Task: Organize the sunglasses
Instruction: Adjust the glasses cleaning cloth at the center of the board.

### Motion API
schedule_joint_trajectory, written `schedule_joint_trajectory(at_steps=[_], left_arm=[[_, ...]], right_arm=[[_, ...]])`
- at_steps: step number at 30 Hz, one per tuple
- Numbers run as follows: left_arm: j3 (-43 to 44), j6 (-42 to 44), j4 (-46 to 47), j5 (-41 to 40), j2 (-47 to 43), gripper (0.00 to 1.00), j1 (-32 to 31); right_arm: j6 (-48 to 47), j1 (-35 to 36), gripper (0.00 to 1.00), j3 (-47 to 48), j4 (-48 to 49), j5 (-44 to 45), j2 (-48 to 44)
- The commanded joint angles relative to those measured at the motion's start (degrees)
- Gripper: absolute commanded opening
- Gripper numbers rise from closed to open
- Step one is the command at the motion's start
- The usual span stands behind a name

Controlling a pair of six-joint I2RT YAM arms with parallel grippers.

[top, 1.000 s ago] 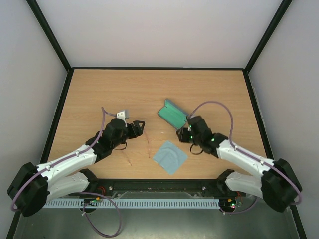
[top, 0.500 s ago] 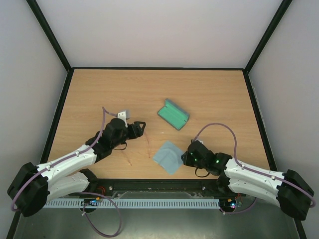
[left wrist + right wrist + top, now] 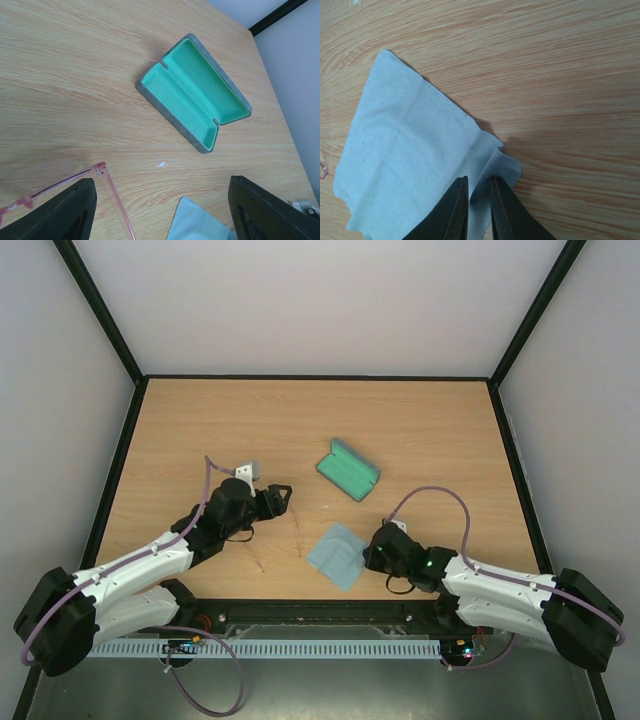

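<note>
Two claws are on my screens, and I start with the nearer one. The right gripper is low over the near edge of the table, its tips on the rumpled corner of the light blue cloth. The fingers stand almost together with only a thin slit between them, and cloth shows through that slit. I cannot tell whether they actually pinch the fabric or just rest on it. The rest of the cloth lies flat on the wood, and the corner by the tips curls up a little.

A bit farther out and to the left, the left gripper is spread wide and has hold of nothing, with wood, a thin pink arm of the sunglasses and a corner of the cloth showing between its two dark fingers. The sunglasses lie on the table beside the finger at the lower left of the left wrist view. I see one corner of the thin pink frame and one slender arm running back toward the camera, while the rest passes behind that finger. I cannot say whether frame and finger touch. From the top camera the glasses are too faint to trace.

Farthest out, the case lies open, its green lining facing up, well apart from the sunglasses and the cloth.
</note>
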Motion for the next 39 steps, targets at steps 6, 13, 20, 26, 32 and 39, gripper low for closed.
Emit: schedule_joint_trajectory(at_steps=[6, 13, 20, 26, 32, 39], left_arm=[[-0.80, 0.24, 0.31, 0.56, -1.03, 0.75, 0.41], [-1.01, 0.14, 1.09, 1.04, -0.67, 0.75, 0.41], [0.03, 1.51, 0.81, 2.57, 1.43, 0.78, 0.24], [6.05, 7.60, -4.47, 3.37, 7.56, 0.82, -4.32], [11.55, 10.07, -5.89, 2.67, 15.86, 0.60, -10.74], [21.48, 13.49, -9.80, 0.21, 29.40, 0.43, -15.49]], right_arm=[[-2.88, -2.57, 0.15, 2.49, -7.87, 6.13, 1.85], [-9.54, -8.99, 0.15, 5.54, -8.21, 5.22, 3.78], [-15.08, -13.46, 0.14, 9.53, -6.65, 2.04, 9.29], [-15.95, -13.46, 0.20, 9.55, -11.28, 0.87, 2.51], [-13.75, -13.15, 0.25, 6.73, -14.02, -3.73, -4.72], [-12.76, -13.06, 0.25, 5.91, -14.67, -4.35, -8.17]])
